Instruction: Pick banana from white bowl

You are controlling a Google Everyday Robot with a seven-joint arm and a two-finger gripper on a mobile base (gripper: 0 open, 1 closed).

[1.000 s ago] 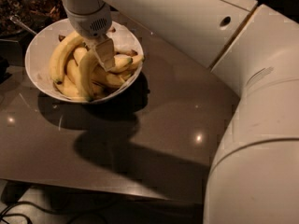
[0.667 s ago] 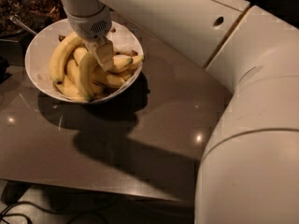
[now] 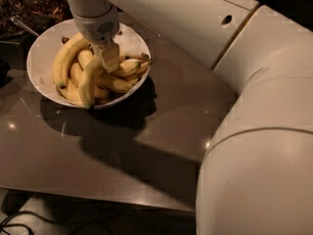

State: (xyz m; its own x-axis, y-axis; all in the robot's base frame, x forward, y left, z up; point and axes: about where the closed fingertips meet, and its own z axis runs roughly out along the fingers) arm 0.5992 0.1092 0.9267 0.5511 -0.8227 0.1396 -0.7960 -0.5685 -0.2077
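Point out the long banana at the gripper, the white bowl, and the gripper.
banana (image 3: 88, 87): camera view, middle of its curved yellow body.
white bowl (image 3: 41, 58): camera view, bare inner wall, left side.
gripper (image 3: 108, 60): camera view, tan lower end, low over the white bowl.

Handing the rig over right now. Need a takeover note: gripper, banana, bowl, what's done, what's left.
Gripper: down inside the white bowl, at the upper end of the banana. This view does not show whether it has hold of it.
Banana: in the bowl, lying on top of the other bananas, with its lower end at the near rim.
Bowl: on the grey table, far left part.
Done: the arm has reached the banana.
Left: confirm the grasp, then lift the banana clear of the bowl.
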